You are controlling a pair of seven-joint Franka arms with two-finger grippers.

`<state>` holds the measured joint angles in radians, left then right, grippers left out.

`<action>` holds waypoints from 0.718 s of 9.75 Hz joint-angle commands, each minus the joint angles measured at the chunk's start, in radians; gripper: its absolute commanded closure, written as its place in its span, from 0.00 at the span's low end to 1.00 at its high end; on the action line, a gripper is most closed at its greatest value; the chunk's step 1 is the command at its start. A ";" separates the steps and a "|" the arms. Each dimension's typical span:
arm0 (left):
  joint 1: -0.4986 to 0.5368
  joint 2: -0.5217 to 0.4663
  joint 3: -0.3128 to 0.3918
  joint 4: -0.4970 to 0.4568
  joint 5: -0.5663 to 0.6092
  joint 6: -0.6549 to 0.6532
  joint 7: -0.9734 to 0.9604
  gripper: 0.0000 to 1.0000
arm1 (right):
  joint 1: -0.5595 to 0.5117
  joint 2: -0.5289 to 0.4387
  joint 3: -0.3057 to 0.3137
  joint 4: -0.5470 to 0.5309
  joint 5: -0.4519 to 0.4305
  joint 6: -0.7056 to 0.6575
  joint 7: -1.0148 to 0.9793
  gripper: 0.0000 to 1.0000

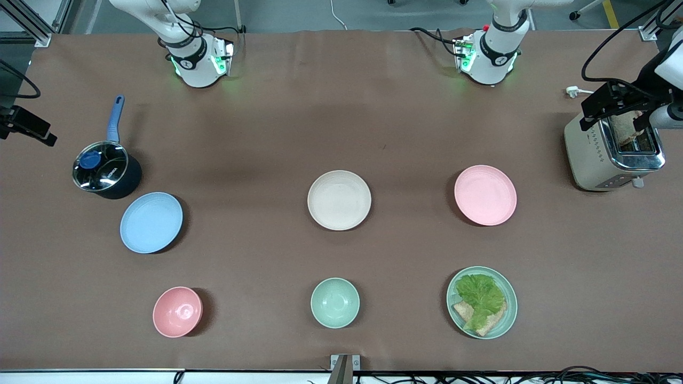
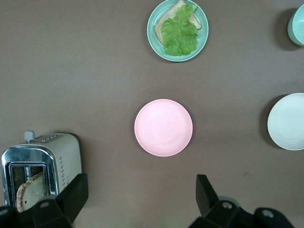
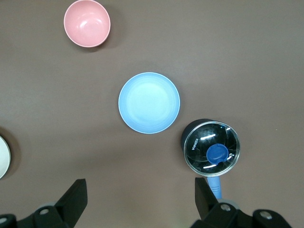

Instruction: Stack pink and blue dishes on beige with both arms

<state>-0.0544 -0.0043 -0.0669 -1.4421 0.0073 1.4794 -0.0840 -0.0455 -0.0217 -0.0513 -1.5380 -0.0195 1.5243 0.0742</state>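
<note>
The beige plate (image 1: 339,200) lies at the table's middle, with nothing on it. The pale pink plate (image 1: 485,194) lies beside it toward the left arm's end, and the light blue plate (image 1: 151,222) toward the right arm's end. My left gripper (image 2: 142,183) hangs open high over the table, looking down on the pink plate (image 2: 163,127), with the beige plate's edge (image 2: 287,121) also in its view. High up too, my right gripper (image 3: 140,183) is open above the blue plate (image 3: 149,102). Neither gripper holds anything.
A lidded dark pot (image 1: 105,170) with a blue handle stands close to the blue plate. A toaster (image 1: 613,152) holds bread at the left arm's end. Nearer the front camera sit a pink bowl (image 1: 177,311), a mint bowl (image 1: 335,302) and a mint plate (image 1: 508,314) with lettuce and bread.
</note>
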 commanded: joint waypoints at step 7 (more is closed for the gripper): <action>0.004 0.035 0.102 -0.200 -0.058 0.155 0.061 0.01 | -0.031 0.011 0.004 0.001 0.000 0.000 -0.016 0.00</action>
<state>-0.0501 0.0245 0.0061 -1.5179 -0.0175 1.5419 -0.0580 -0.0562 -0.0203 -0.0520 -1.5378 -0.0204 1.5176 0.0725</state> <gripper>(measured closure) 0.009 0.000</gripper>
